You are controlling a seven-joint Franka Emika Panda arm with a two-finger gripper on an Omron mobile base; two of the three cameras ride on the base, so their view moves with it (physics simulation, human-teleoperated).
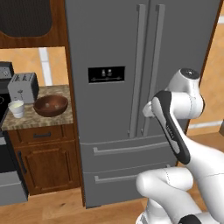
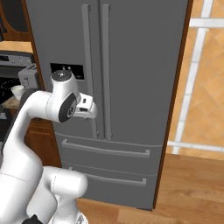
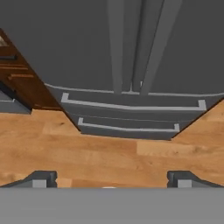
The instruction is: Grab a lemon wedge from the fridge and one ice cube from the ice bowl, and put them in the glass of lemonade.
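Fridge (image 1: 109, 43): two closed doors, two drawers; one end effector (image 3: 111, 178), fingers spread.

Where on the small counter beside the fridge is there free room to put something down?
The counter is crowded: the toaster at the back, the glass and the brown bowl in front. Free patches: the front strip below both, and the corner behind the bowl beside the fridge.

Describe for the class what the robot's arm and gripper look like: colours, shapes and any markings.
The arm is built of glossy white, rounded segments with dark grey to black joint bands and round dark end caps; one dark band carries faint small lettering. The gripper ends in two small, blocky dark grey fingertips.
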